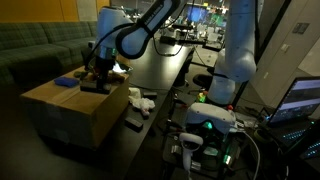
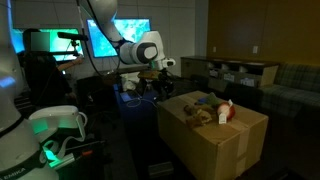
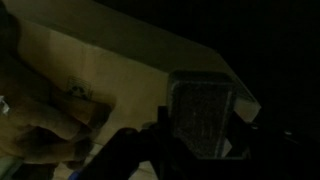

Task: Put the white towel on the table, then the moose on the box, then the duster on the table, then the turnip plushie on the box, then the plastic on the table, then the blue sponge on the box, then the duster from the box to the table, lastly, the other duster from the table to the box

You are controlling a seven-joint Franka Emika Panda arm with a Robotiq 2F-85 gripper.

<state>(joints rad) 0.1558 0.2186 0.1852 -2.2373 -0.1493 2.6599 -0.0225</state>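
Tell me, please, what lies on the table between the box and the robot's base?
The white towel lies there on the table, close beside the box; an exterior view shows it.

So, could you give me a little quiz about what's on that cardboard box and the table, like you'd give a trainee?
1. True or false: the blue sponge lies on top of the box.
2. Where is the white towel? A: on the box top. B: on the table, beside the box. C: hanging from the gripper.
3. Fill in: the gripper hangs over the ____.
Key: 1 true; 2 B; 3 box.
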